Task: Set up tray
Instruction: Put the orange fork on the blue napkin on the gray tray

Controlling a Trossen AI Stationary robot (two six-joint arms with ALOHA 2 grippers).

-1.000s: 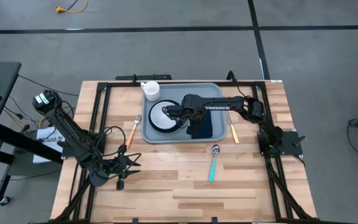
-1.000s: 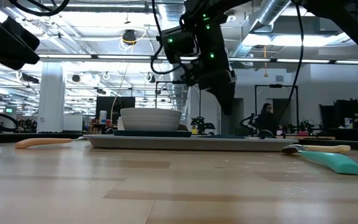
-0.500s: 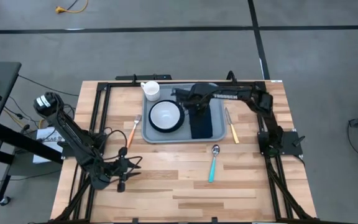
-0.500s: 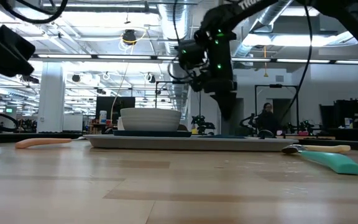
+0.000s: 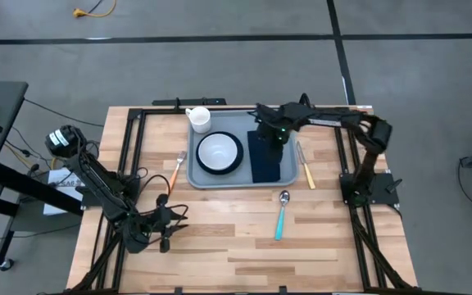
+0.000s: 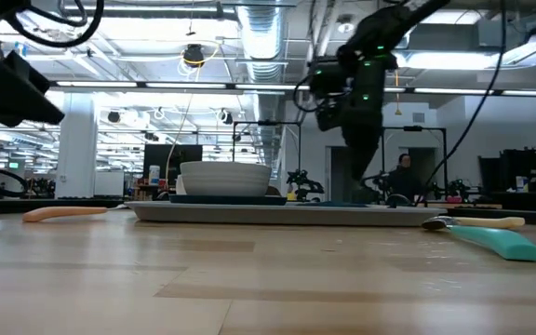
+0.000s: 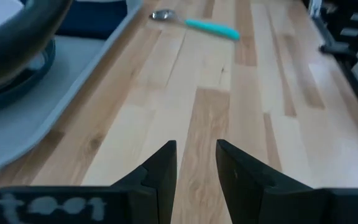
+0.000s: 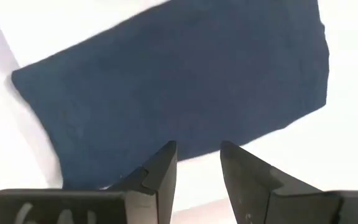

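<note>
High view: tray (image 5: 193,177) lies long axis left-right.

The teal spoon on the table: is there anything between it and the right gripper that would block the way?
Nothing visible blocks it. The right gripper, jaws open and empty, hangs above the navy napkin on the tray. The teal spoon lies on bare wood just past the tray's near rim.
</note>
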